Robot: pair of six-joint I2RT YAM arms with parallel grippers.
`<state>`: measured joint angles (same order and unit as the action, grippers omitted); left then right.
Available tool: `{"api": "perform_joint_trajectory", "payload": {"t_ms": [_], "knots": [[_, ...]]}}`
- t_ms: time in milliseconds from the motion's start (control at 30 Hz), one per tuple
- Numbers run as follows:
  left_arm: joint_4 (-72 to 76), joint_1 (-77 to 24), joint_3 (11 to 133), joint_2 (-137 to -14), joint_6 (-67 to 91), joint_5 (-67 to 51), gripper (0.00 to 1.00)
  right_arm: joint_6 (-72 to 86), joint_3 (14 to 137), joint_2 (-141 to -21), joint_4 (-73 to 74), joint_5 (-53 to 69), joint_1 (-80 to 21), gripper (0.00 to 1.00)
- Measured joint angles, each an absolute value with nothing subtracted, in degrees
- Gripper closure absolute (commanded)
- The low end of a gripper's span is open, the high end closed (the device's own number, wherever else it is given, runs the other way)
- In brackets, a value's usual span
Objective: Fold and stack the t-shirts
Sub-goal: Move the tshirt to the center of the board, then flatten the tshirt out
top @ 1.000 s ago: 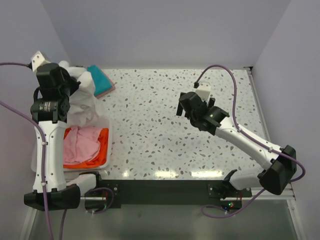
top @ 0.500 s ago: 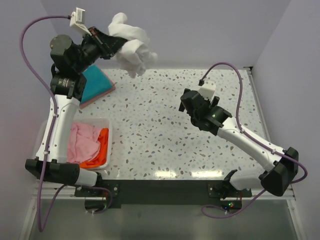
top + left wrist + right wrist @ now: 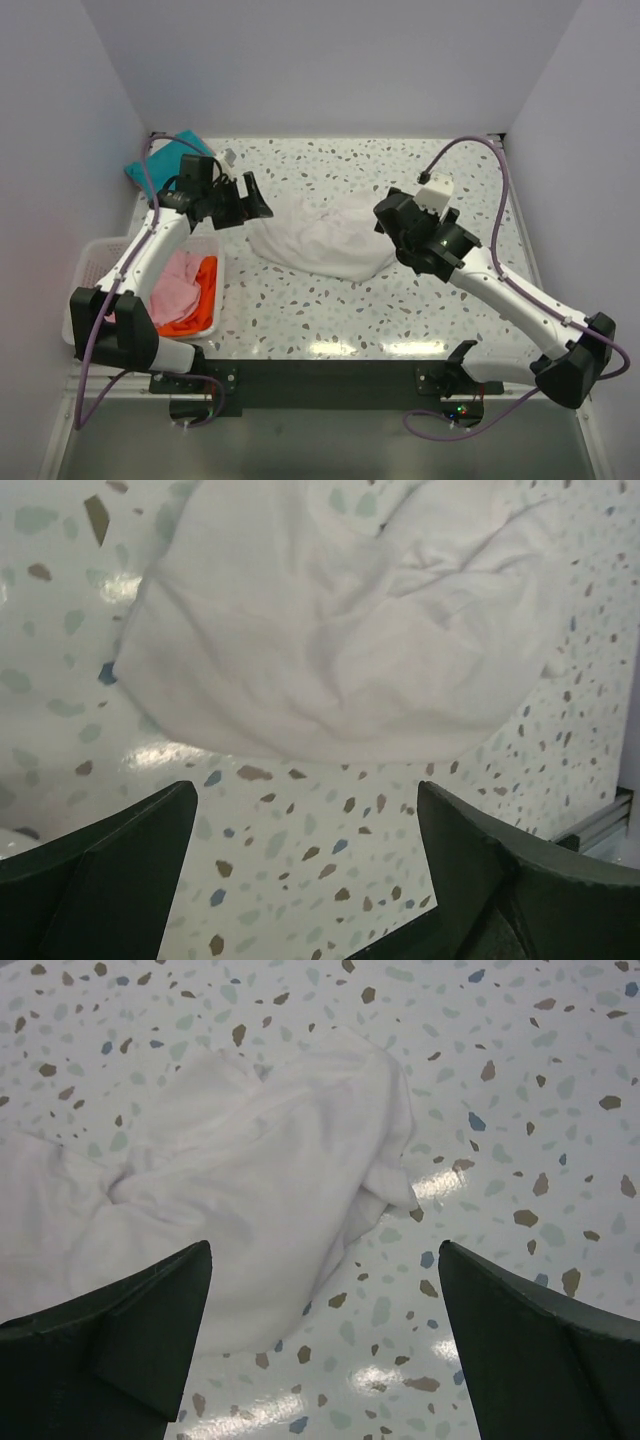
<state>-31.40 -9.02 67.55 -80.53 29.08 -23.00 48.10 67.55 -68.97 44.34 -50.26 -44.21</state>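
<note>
A white t-shirt (image 3: pixel 322 238) lies crumpled in a heap on the speckled table, between the two arms. My left gripper (image 3: pixel 258 200) is open just left of the heap, with nothing between its fingers. In the left wrist view the white t-shirt (image 3: pixel 340 630) sits beyond the open left gripper (image 3: pixel 305 820), apart from it. My right gripper (image 3: pixel 392 238) is open at the heap's right edge. The right wrist view shows the white t-shirt (image 3: pixel 230 1190) ahead of the open right gripper (image 3: pixel 325 1340). A teal t-shirt (image 3: pixel 140 170) lies at the back left.
A white lattice basket (image 3: pixel 90 258) stands at the left edge, beside the left arm. It holds a pink t-shirt (image 3: pixel 172 292) and an orange t-shirt (image 3: pixel 205 300). Walls close the table at the back and both sides.
The left arm carried the white t-shirt up from the basket side, swung it over the table and let it go; its jaws opened. The right gripper moved slightly to the right.
</note>
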Motion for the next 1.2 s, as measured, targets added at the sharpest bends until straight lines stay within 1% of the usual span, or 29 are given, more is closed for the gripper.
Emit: {"api": "perform_joint_trajectory", "payload": {"t_ms": [133,433,567,700,767,900,1000,1200], "knots": [[-35.7,-9.0,65.8,-80.2,25.0,-19.1,0.04,50.5,65.1,-69.8,46.5,-49.5,-44.2,0.01],[-34.8,-9.0,65.7,-82.0,24.2,-18.6,0.05,54.5,60.5,-71.6,46.9,-43.7,-41.5,0.01],[-33.6,-9.0,66.1,-85.3,23.9,-17.5,0.09,55.0,60.0,-73.7,46.1,-40.7,-39.4,0.01],[-32.0,-9.0,68.2,-90.0,22.9,-15.9,0.12,55.1,58.3,-74.6,43.8,-36.4,-35.4,0.03],[-30.9,-9.0,69.1,-92.5,22.5,-15.0,0.15,55.0,56.5,-74.6,41.6,-34.1,-31.7,0.04],[-29.8,-9.0,70.7,-96.5,21.6,-14.2,0.17,54.0,54.5,-75.4,37.8,-30.5,-26.3,0.06],[-29.6,-9.0,72.9,-99.3,21.4,-14.1,0.18,52.4,54.8,-78.3,34.9,-28.8,-23.7,0.08],[-27.7,-9.0,80.2,-106.0,21.5,-14.8,0.19,48.0,59.3,-87.3,31.2,-24.9,-19.0,0.15]]}}
